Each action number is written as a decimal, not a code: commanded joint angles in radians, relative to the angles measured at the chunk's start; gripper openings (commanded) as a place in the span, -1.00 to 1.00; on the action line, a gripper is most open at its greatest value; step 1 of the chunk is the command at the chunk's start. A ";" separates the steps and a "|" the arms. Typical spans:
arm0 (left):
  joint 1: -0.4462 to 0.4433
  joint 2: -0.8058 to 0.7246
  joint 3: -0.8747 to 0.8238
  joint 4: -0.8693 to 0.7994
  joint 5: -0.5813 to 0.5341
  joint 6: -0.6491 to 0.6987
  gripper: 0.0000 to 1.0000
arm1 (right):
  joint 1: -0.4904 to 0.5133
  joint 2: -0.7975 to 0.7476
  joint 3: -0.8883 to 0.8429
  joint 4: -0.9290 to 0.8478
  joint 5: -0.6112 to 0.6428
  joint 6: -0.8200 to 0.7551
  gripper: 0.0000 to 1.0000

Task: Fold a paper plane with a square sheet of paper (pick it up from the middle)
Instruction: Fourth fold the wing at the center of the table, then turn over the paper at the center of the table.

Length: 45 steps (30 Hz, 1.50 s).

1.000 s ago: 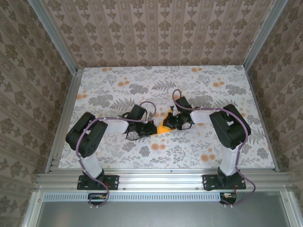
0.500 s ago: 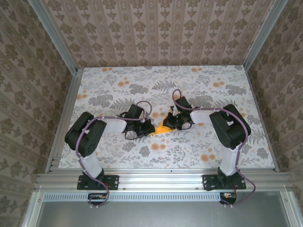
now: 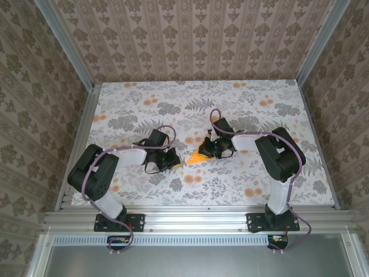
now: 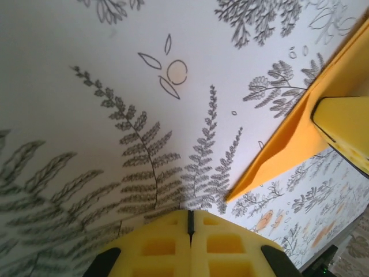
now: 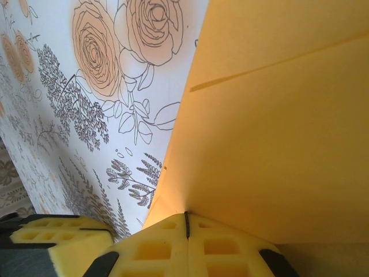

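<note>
The left arm has drawn back leftward, so the left gripper [image 3: 174, 162] now sits clear of the paper [image 3: 198, 156], its jaws together on nothing, tips low over the tablecloth [image 3: 242, 184]. The paper, folded to a point aimed at that gripper, lies mid-table. The right gripper [image 3: 209, 149] has its jaws together, tips against the paper's right part; whether they pinch a layer is unclear.
</note>
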<state>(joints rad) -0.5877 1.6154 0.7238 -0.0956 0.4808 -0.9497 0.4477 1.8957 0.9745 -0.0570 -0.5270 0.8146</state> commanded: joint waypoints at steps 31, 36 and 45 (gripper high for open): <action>-0.158 0.194 0.313 -0.056 -0.194 0.256 -0.40 | -0.050 -0.168 -0.140 0.140 0.239 0.111 0.02; -0.153 0.228 0.321 -0.035 -0.178 0.244 -0.39 | -0.050 -0.137 -0.129 0.189 0.191 0.137 -0.06; -0.137 0.242 0.308 0.009 -0.134 0.219 -0.39 | -0.039 -0.085 -0.116 0.238 0.119 0.179 -0.13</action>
<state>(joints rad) -0.7322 1.8416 1.0218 -0.1127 0.3210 -0.7074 0.3996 1.7817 0.8383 0.1459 -0.3542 0.9588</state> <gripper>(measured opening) 0.304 0.434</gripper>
